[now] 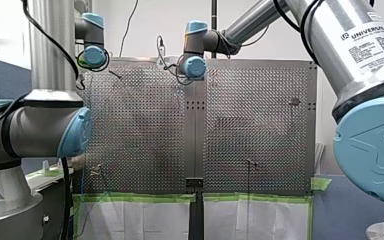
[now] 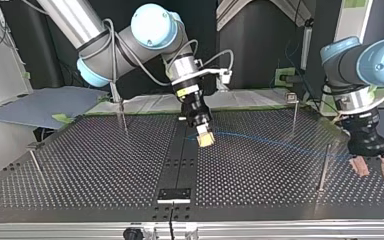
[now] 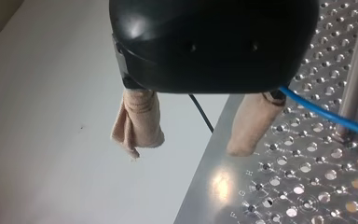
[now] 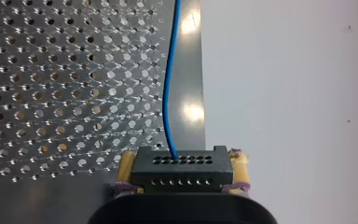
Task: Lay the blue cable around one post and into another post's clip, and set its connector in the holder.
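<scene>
My right gripper (image 4: pixel 184 164) clamps the black connector (image 4: pixel 182 177) on the blue cable (image 4: pixel 167 93). My left gripper (image 3: pixel 189 140) gapes, empty. My right arm (image 1: pixel 330 35) reads "UNIVERSAL ROBOTS".

I see the perforated metal counter (image 2: pixel 90 155), a dark strip (image 2: pixel 170 160) down its middle, green tape (image 1: pixel 140 197) along one edge above white sheets (image 1: pixel 135 220), a blue-grey board (image 2: pixel 40 107) beside it at the top view's left

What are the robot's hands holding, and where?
My right gripper pinches the black connector by its two sides. My left gripper is open, holding nothing.
</scene>
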Robot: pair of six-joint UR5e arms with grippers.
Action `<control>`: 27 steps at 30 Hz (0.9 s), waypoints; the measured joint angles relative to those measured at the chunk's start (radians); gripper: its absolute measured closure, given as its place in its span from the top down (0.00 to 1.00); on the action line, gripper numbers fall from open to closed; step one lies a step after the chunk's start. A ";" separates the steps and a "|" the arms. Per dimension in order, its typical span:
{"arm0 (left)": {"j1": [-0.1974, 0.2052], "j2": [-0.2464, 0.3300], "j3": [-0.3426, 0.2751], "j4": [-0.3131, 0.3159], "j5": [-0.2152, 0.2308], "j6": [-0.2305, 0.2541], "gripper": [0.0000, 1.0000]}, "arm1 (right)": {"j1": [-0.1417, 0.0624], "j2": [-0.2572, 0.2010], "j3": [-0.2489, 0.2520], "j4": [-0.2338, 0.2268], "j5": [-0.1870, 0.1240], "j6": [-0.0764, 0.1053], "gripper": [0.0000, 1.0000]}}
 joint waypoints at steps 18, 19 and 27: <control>0.044 -0.128 0.076 0.026 0.045 -0.043 1.00 | -0.001 0.022 -0.043 -0.009 -0.016 -0.002 0.00; 0.049 -0.135 0.080 0.027 0.048 -0.048 1.00 | 0.000 0.027 -0.050 -0.004 -0.016 -0.003 0.00; 0.083 -0.173 0.091 0.054 0.095 -0.090 1.00 | 0.006 0.064 -0.095 0.018 -0.016 -0.012 0.00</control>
